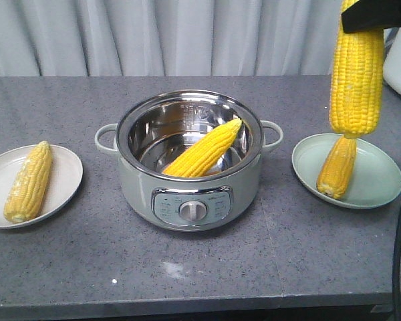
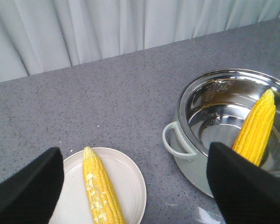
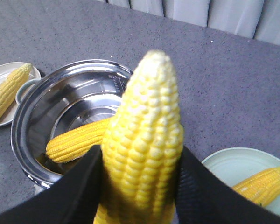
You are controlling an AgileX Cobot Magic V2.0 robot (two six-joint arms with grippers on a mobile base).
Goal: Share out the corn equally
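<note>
on grey speckled desk point(image 1: 287, 267), pale green electric pot with steel bowl point(image 1: 140, 184), one bright yellow corn cob point(image 1: 204, 150) leaning inside. at left, round white plate point(image 1: 67, 175) carrying second cob point(image 1: 29, 180), below spread, empty left gripper point(image 2: 136, 186). at right, pale green plate point(image 1: 381, 182) carrying third cob point(image 1: 337, 167); above it, right gripper point(image 3: 141, 186) pinching fourth cob point(image 1: 356, 73) upright. grey curtain point(image 1: 154, 33) behind.

The pot point(image 1: 140, 194) has a mirror-bright metal bowl and smooth pale shell. The counter point(image 1: 307, 267) is matt speckled grey. The green plate point(image 1: 377, 177) looks smooth, the corn point(image 1: 355, 73) bumpy and glossy.
</note>
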